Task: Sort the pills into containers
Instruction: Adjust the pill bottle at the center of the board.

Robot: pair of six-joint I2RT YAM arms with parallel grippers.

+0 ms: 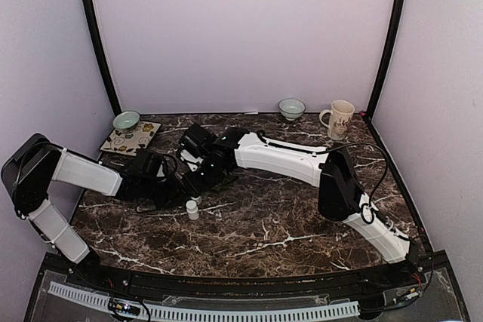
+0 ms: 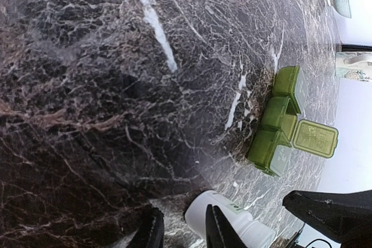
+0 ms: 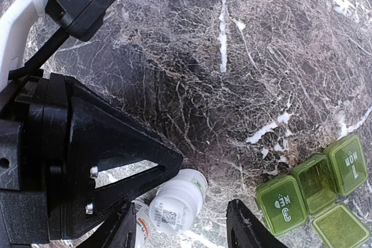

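Observation:
The containers are a green pill box (image 2: 278, 121) (image 3: 314, 187) with three compartments in a row and one lid (image 2: 315, 137) flipped open; the arms hide it in the top view. No pills show. A white bottle (image 3: 177, 201) (image 2: 232, 222) sits between the tips of my right gripper (image 3: 183, 225) (image 1: 204, 175), which is open and apart from it on both sides. My left gripper (image 2: 183, 219) (image 1: 172, 179) is open by a narrow gap showing mostly table, and the bottle lies against its right finger (image 2: 218, 230). A second, orange-labelled bottle (image 3: 139, 225) peeks out beside it.
One white bottle (image 1: 193, 209) stands on the marble just in front of both grippers. At the back left a green bowl (image 1: 126, 120) rests on a patterned mat (image 1: 136, 141). Another bowl (image 1: 291, 108) and a mug (image 1: 339, 119) stand at the back right. Walls close three sides.

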